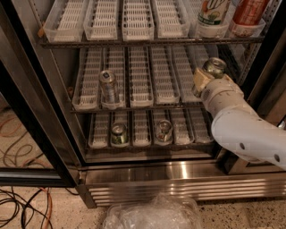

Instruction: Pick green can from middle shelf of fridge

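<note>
The fridge stands open in front of me. Its middle shelf carries long white slotted lane trays. My gripper is at the right end of this shelf, at the tip of my white arm. It is shut on the green can, whose shiny silver top and olive side show just above the wrist. One beige finger shows at the left of the can; the other is partly hidden behind the can. A silver-grey can stands upright in a left lane of the same shelf.
Two cans stand on the lower shelf. Two bottles stand on the top shelf at the right. The black door frame is at the left. Cables and a clear plastic bag lie on the floor.
</note>
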Robot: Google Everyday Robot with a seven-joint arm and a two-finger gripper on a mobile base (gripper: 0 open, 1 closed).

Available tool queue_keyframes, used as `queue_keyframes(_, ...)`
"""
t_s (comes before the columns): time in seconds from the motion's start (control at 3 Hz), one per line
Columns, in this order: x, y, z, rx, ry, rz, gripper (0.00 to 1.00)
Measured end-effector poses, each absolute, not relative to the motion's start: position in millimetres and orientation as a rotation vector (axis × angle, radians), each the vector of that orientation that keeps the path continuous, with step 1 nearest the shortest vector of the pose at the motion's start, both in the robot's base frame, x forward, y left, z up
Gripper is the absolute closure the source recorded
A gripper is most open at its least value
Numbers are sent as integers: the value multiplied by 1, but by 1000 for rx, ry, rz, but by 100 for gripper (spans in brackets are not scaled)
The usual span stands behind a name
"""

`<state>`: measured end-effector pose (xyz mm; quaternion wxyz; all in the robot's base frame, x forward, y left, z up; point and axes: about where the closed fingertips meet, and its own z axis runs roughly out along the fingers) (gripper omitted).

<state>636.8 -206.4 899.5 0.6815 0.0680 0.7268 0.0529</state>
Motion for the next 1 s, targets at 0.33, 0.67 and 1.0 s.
queue_keyframes(0.33, 636, -189, 895, 84, 1657, 156, 100)
queue_keyframes(0.67, 636, -189, 895, 83, 1655, 154, 100)
queue_keyframes(1.0, 619, -174, 901, 48, 1650, 234, 100)
